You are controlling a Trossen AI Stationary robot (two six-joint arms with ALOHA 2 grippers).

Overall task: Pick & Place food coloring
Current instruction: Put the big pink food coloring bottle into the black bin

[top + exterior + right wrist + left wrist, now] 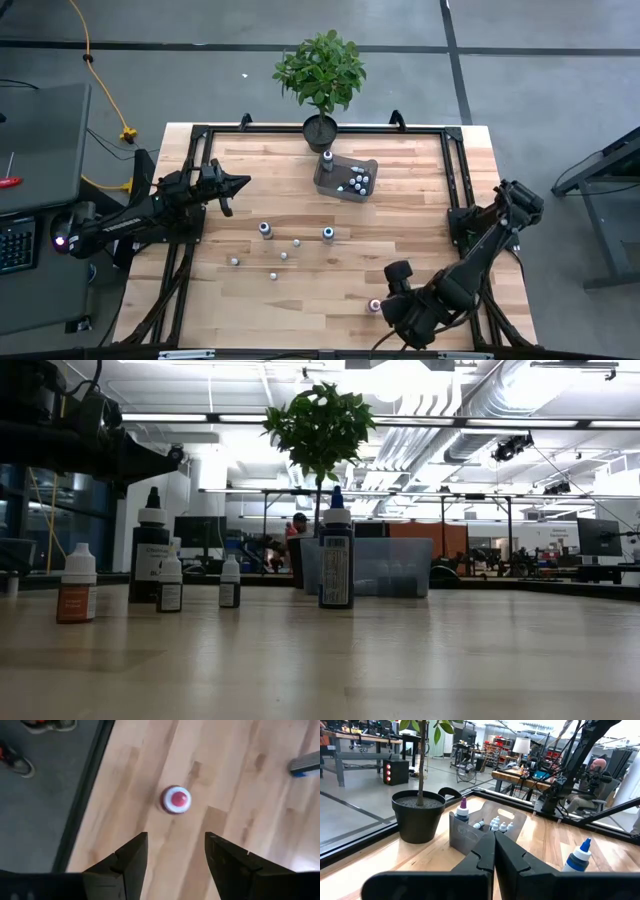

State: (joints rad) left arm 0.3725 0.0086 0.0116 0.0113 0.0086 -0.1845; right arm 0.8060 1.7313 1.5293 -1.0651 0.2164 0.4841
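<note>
The food coloring is a set of very small bottles, and the one now in question is the red-capped bottle [175, 799], which stands upright on the table [420, 230] near its front edge, just beside the right gripper [392, 300]. I judge that it is light and stiff, made of smooth plastic, so it may slip or fall over if one finger touches it before the other. The best place to take it seems the round body under the cap, with the fingers on two opposite sides and low enough that the cap does not slide out. In the right wrist view the bottle shows from above as a red disc with a pale ring around it, and the two dark fingers stand apart, released, with the bottle ahead of the gap and not yet between them. The other bottles are spread on the middle of the table: one with a blue cap [328, 232], one dark with a whitish top [265, 230], and some tiny whitish ones [283, 256] between and below them. More bottles already stand inside the clear bin [347, 178] near the potted plant [321, 75] at the far edge. In the low view they look like narrow dropper bottles with printed labels and pointed tips. The left gripper [238, 184] waits over the left part of the table, its fingers pressed together on nothing.
</note>
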